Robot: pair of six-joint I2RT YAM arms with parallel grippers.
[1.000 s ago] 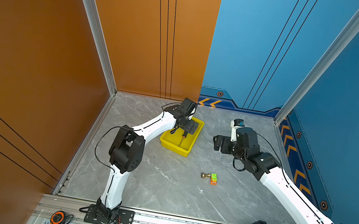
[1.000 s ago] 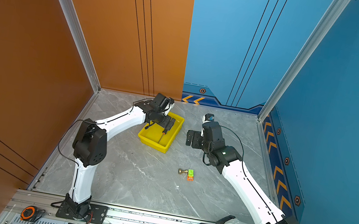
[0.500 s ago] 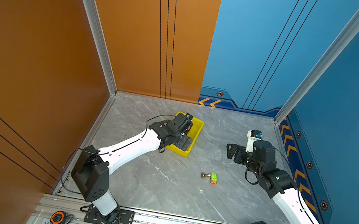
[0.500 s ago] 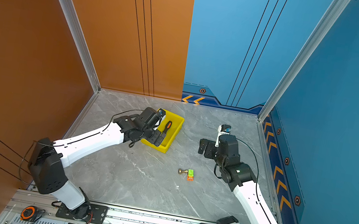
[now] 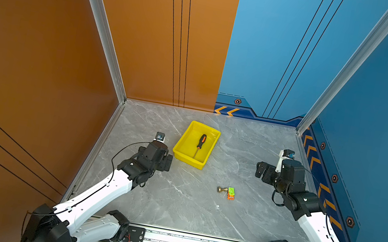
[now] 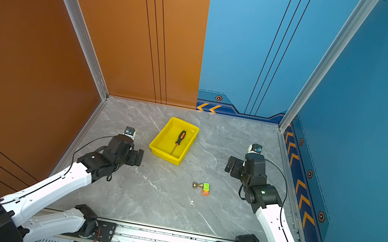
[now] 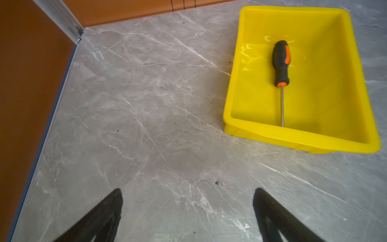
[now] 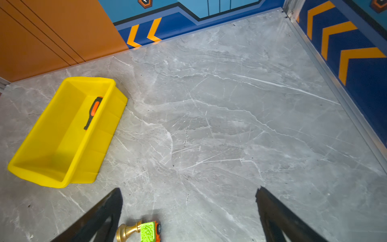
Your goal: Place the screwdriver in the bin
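Left gripper (image 7: 187, 209) — jaws spread wide, holding nothing, just beside the bin (image 5: 180, 144). Screwdriver (image 5: 199, 145) lies flat inside, handle toward the back wall. Brass knob (image 5: 221, 189) touches toy block (image 5: 230, 193). Right gripper (image 8: 189, 211) — likewise spread, nothing held.

Two arms: white link shells, black joint housings, thin black cables looping along each. Left end effector (image 5: 166, 162) and right end effector (image 5: 261, 170) black; black triangular fingers (image 7: 100, 218).
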